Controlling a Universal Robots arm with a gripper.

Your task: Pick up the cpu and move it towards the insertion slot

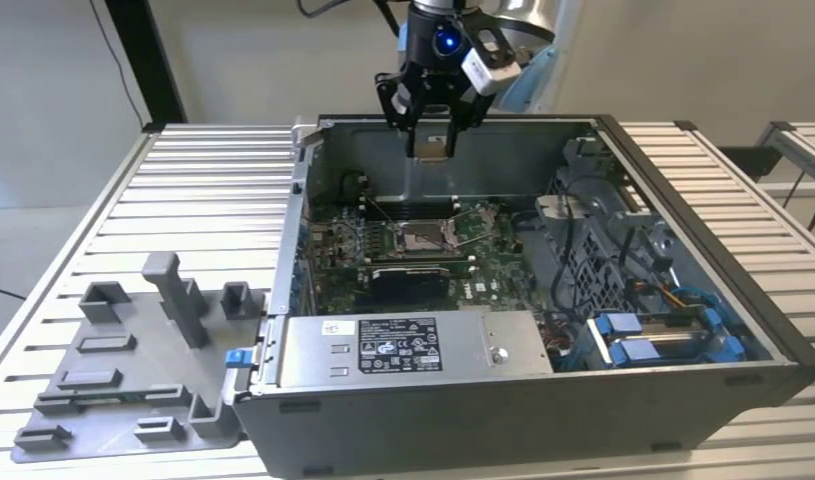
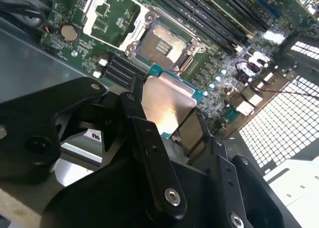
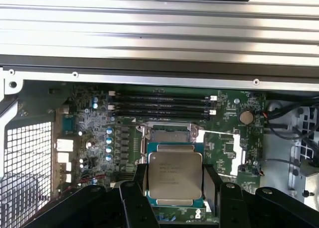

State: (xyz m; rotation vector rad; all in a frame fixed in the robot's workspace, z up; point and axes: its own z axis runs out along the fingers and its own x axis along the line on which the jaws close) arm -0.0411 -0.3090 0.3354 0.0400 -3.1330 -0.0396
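My jaws grip the cpu (image 3: 175,175) above the insertion slot (image 1: 422,236); any tilt risks bending its pins.

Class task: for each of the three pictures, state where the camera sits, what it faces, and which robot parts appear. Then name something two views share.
Exterior view: off the arm, above the open computer case; gripper holding the cpu.
First wrist view: on the arm, facing the insertion slot; fingers.
Second wrist view: on the arm, oblique; fingers.
Shared: both wrist views show cpu and slot.
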